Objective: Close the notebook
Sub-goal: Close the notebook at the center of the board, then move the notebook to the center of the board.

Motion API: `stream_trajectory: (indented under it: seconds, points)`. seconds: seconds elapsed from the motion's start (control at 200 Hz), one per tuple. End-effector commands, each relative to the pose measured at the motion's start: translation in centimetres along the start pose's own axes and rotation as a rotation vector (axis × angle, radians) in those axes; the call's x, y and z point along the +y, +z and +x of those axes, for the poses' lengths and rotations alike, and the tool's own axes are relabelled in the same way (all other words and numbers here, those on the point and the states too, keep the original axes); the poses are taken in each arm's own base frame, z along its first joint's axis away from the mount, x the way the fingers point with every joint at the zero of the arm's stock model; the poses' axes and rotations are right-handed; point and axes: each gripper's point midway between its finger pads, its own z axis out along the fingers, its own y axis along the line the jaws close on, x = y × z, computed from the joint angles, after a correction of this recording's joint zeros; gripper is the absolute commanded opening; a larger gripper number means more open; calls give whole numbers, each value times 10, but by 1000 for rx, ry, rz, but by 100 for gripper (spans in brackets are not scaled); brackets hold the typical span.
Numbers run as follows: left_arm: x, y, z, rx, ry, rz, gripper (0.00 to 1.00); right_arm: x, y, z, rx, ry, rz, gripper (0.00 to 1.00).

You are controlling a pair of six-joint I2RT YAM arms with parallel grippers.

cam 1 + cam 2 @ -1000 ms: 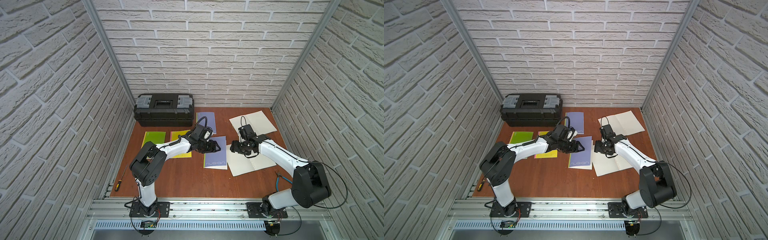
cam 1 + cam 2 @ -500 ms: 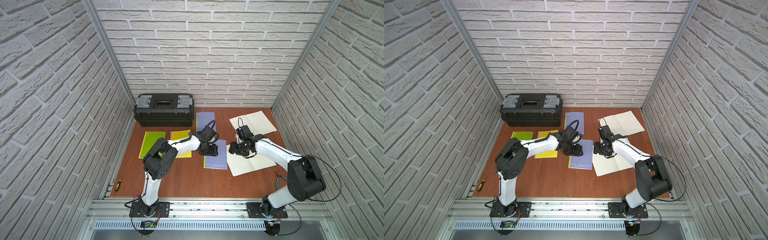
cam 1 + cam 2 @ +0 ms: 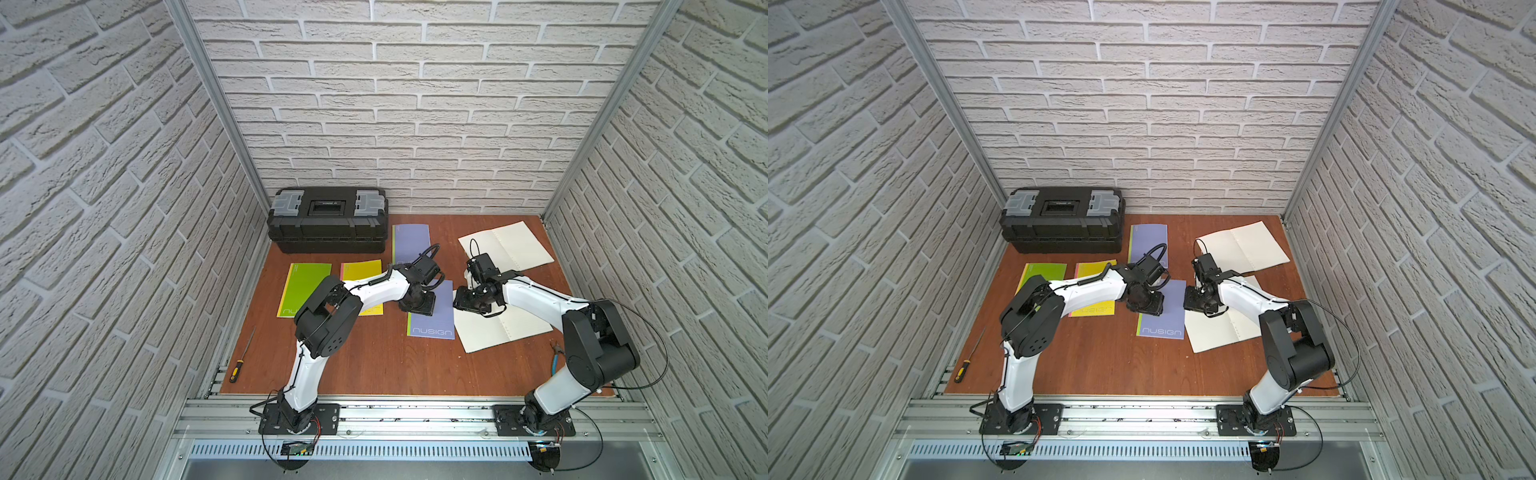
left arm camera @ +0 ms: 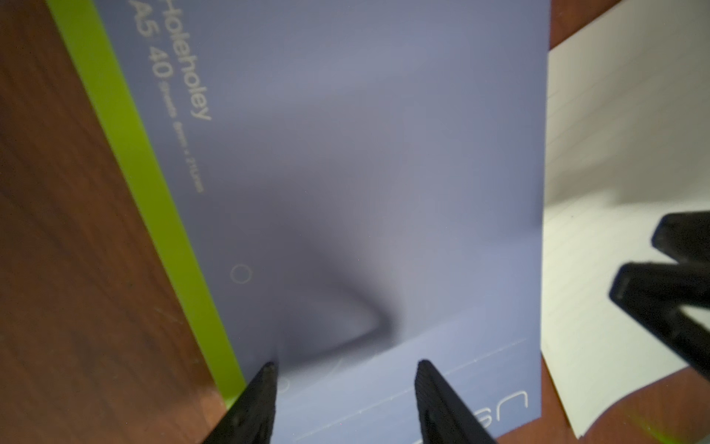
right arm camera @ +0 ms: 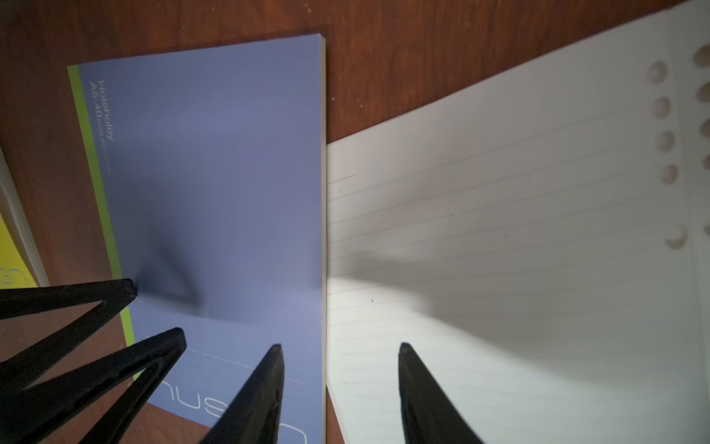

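Wooden table (image 3: 374,365), toolbox (image 3: 328,220), purple notebook (image 3: 436,324), open notebook (image 3: 498,332)

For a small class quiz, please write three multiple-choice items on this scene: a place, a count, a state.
1. Where on the table does the black toolbox stand? A) back left corner B) front right corner C) centre
2. How many notebooks lie open? A) one B) two C) four
3. The purple nusign notebook is: A) closed B) open C) standing upright
Key: 1 A, it stands by the back wall, left; 2 B, the far open notebook and the near open notebook show white pages; 3 A, only its cover shows.
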Motion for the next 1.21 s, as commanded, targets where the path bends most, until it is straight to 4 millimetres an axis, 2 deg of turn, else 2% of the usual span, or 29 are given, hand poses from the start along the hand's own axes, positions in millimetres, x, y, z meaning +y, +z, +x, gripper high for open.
stream_trajectory:
  seconds: [0.0, 0.13, 0.225, 0.33, 0.775, 0.935, 1.2]
  points:
    - [15, -15, 5, -5, -3, -49, 59, 5, 7, 2, 5, -3, -21, 46]
    - [25, -28, 0, -29, -16, -70, 59, 9, 11, 4, 16, -7, -28, 43]
    - [32, -31, 1, -27, -27, -77, 59, 11, 15, 4, 22, -9, -32, 41]
    - [36, -27, 3, -16, -39, -71, 59, 13, 19, 5, 31, -12, -32, 38]
    - [34, -11, 7, 12, -71, -3, 58, 21, 27, 7, 52, -30, -29, 27]
    - [32, -7, 8, 19, -73, 14, 52, 23, 30, 7, 57, -36, -28, 25]
    - [35, 0, 13, 40, -83, 12, 48, 29, 31, 5, 59, -46, -31, 22]
